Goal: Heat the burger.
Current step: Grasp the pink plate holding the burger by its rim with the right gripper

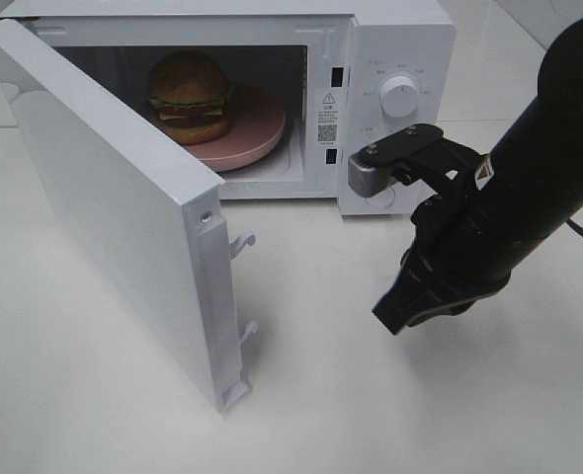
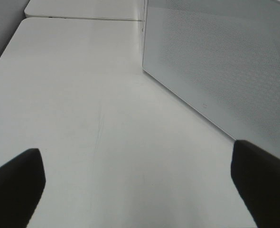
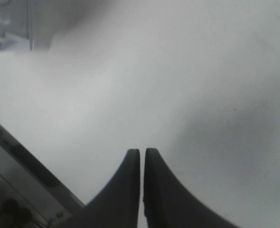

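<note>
Two empty sets: left jaws apart, right jaws together. Open microwave door (image 1: 104, 207) near your right jaws; a glancing push could jolt the burger (image 1: 190, 96).

microwave (image 1: 395, 39) white, door (image 2: 216, 61) fine grey dot mesh on white. burger (image 1: 190, 96): glossy golden-brown bun, green, yellow, red and dark layers. plate (image 1: 262, 133) pink. table (image 1: 371, 415) plain white. warning sticker (image 1: 328, 114) white, black print. left gripper (image 2: 139, 187) black, right gripper (image 3: 142, 153) black.
</note>
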`<state>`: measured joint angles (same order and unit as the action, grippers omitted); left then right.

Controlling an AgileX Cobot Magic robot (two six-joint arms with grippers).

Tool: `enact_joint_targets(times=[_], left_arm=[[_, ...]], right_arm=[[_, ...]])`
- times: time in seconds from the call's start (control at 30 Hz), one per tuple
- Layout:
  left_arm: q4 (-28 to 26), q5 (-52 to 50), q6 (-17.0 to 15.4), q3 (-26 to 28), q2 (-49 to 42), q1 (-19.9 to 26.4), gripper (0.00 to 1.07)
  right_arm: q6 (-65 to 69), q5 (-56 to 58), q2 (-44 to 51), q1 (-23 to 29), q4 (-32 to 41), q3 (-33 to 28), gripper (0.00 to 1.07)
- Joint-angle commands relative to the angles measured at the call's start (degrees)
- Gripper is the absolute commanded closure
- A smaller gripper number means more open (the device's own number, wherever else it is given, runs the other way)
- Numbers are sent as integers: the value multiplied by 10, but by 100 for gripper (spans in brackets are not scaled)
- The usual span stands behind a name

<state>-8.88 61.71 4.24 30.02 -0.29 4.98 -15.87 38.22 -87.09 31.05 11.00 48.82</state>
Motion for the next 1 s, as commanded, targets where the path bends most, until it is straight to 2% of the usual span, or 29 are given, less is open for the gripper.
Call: enact_joint_targets(times=[0.03,0.17,0.23,0.33,0.5,0.77,0.9,0.93,0.97,1.0], left_arm=[[-1,-5,-3,-2,-9,2,7],[-1,-5,-3,-2,-9,2,7],[-1,-5,-3,-2,-9,2,7],[-1,-5,-3,-2,-9,2,7],[-1,-5,-3,-2,-9,2,7],[-1,-5,-3,-2,-9,2,7],[-1,-5,-3,-2,-9,2,7],[-1,-5,-3,-2,-9,2,7],[-1,-5,-3,-2,-9,2,7],[-1,-5,-3,-2,-9,2,7]], right_arm=[[-132,42,5,-4,-20,9,102],[-226,51,5,-4,-37,9,102],[-350,50,5,-4,-53,9,102],[-374,48,5,-4,-55,9,102],[-543,39,5,-4,-58,9,101],[-608,17,5,-4,-70,9,98],[-619,-9,5,-4,-76,9,89],[-619,-17,5,-4,-76,9,83],[-619,-17,5,-4,-76,9,83],[-619,-20,5,-4,-76,9,78]])
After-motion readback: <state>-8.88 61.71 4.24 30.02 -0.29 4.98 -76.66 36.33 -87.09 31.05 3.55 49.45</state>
